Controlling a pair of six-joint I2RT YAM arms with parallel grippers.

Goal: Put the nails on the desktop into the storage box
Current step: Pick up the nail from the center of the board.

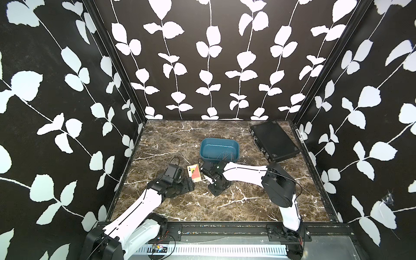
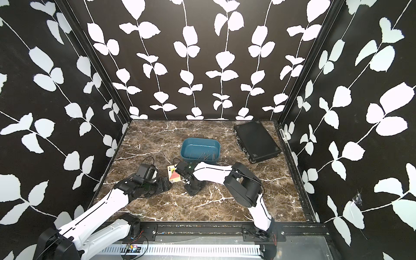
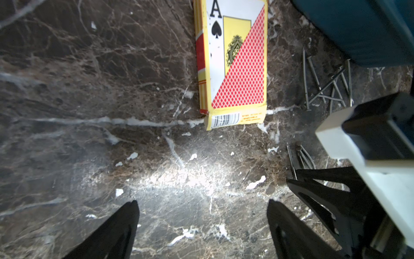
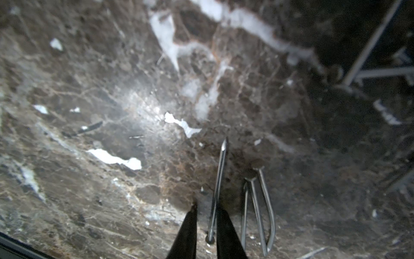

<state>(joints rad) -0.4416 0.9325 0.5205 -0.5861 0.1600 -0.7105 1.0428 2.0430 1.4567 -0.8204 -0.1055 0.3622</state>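
Note:
The teal storage box (image 1: 210,147) stands mid-desktop (image 1: 171,139) with several nails (image 1: 225,155) lying in it, as both top views show. More nails (image 3: 327,87) lie heaped on the marble beside its outer wall (image 3: 358,29). My right gripper (image 4: 206,207) is down at the surface just in front of the box (image 2: 195,147). Its jaws are narrow, and one nail (image 4: 220,175) runs between them with a gap on one side. Three other nails (image 4: 257,201) lie right beside it. My left gripper (image 3: 202,201) is wide open over bare marble and holds nothing.
A yellow and red playing-card box (image 1: 193,173) lies flat between the two grippers, close to the left one (image 1: 188,185). A flat black case (image 1: 274,140) sits at the back right corner. Patterned walls enclose the desktop on three sides.

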